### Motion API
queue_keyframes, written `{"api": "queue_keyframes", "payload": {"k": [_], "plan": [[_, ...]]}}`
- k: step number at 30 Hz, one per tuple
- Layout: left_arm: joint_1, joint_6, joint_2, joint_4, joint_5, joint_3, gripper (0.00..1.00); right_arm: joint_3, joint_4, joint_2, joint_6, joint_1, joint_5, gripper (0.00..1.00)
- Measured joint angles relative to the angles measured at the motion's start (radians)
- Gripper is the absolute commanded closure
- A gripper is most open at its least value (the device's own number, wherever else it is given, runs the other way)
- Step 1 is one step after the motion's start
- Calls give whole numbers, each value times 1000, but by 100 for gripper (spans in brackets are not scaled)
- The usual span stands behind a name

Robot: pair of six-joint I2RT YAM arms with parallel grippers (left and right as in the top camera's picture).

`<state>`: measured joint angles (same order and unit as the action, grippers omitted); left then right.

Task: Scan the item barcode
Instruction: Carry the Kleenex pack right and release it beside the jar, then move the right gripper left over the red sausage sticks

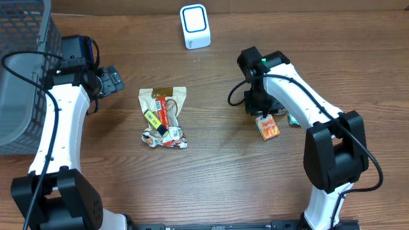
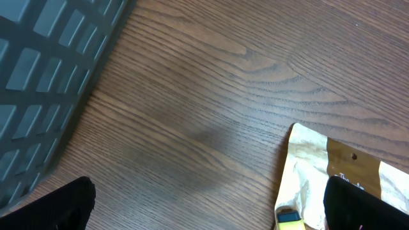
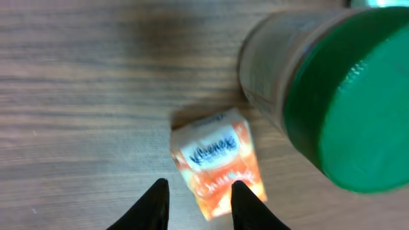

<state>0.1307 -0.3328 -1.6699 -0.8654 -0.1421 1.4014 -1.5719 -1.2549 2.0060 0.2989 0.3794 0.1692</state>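
Observation:
An orange Kleenex tissue pack (image 3: 214, 150) lies on the wooden table, also seen from overhead (image 1: 268, 127). My right gripper (image 3: 198, 198) hovers just above it, open. Its black fingers (image 3: 155, 203) stand apart, with a gap between the left finger and the pack. The white barcode scanner (image 1: 195, 26) stands at the table's far edge. My left gripper (image 1: 112, 80) is wide open over bare wood, its fingertips (image 2: 61, 206) low in the left wrist view with nothing between them.
A crumpled snack bag (image 1: 163, 117) with a yellow item lies mid-table, and its corner (image 2: 310, 166) shows in the left wrist view. A grey mesh basket (image 1: 22, 70) fills the far left. A green-lidded can (image 3: 332, 96) stands right beside the tissue pack.

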Motion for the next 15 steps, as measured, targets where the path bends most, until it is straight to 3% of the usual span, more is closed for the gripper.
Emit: {"api": "queue_keyframes", "payload": {"k": [15], "plan": [[0,0,0,0,0,0,0,143,417,0,31,76,-541,67]]}}
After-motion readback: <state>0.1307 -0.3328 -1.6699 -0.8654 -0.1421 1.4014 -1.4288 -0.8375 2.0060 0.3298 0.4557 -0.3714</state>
